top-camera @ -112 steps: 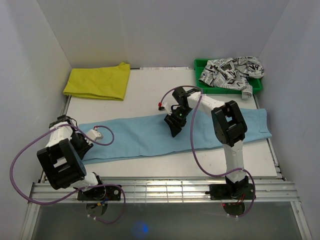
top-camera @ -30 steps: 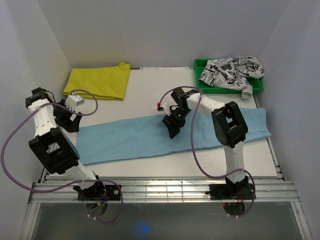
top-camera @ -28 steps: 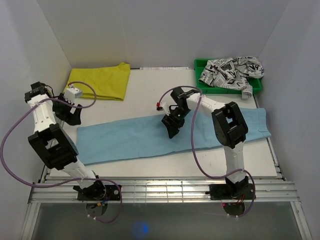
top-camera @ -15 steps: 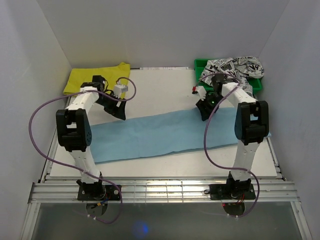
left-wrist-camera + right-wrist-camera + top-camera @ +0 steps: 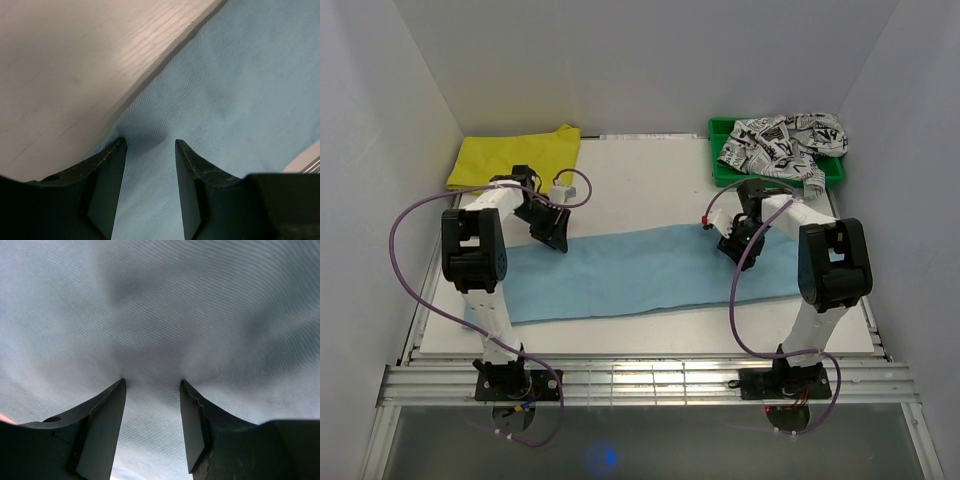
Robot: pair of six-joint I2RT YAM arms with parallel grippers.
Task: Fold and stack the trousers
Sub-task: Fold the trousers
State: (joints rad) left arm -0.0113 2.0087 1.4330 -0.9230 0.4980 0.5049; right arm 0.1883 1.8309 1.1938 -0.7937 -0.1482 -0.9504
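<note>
- Blue cloth lies under both pincers: left gripper [image 5: 150, 144] and right gripper [image 5: 152, 382] stand half spread, tips pressed on the trousers [image 5: 640, 272], pinching nothing yet.
- Left tips sit just inside the far hem; closing there may catch one layer or slip onto the table [image 5: 60, 65].
- Both arms reach forward, wrists pitched down, over the trousers stretched across the table.

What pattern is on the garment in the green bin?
Black print on white; the garment shows best in the top view.
</note>
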